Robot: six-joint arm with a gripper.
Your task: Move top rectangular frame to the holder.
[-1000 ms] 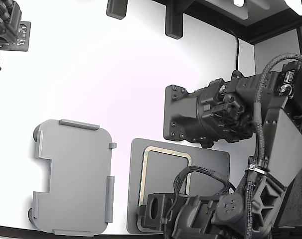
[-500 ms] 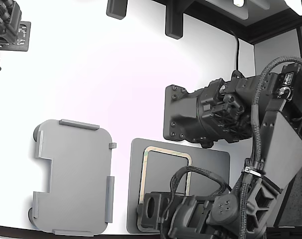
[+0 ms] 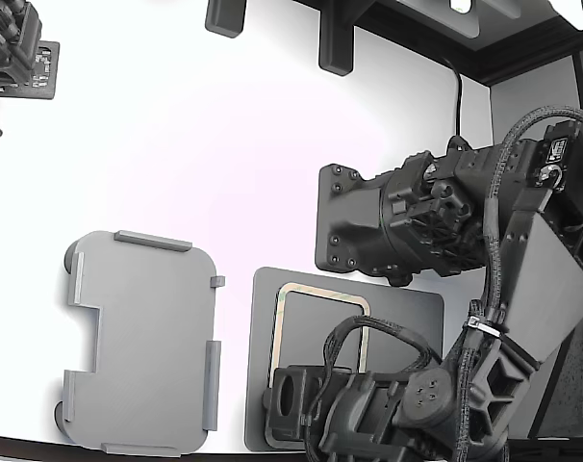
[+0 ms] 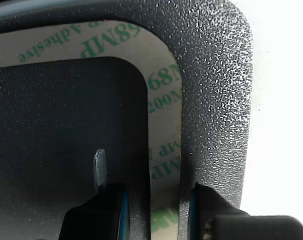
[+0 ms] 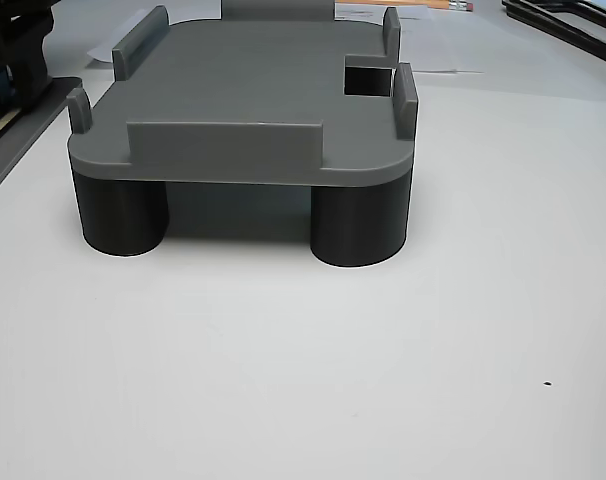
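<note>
The top rectangular frame is a thin beige outline lying on a dark grey mat, right of centre in the exterior view. Close up in the wrist view, the frame shows green printed lettering. My gripper hangs low over the frame's near left corner. My gripper is open, and one side strip of the frame runs between its fingers with small gaps on both sides. The holder, a light grey tray with edge tabs and a stepped notch, sits apart at the exterior view's left; the holder stands on dark feet.
My arm's dark base with a flat plate sits at the mat's far edge. Another dark device sits at the exterior view's top left, and two dark posts stand at the back. The table's front edge runs just below the holder.
My arm has shifted slightly toward the exterior view's left and lower over the frame's near corner. The frame, mat and holder have not moved.
</note>
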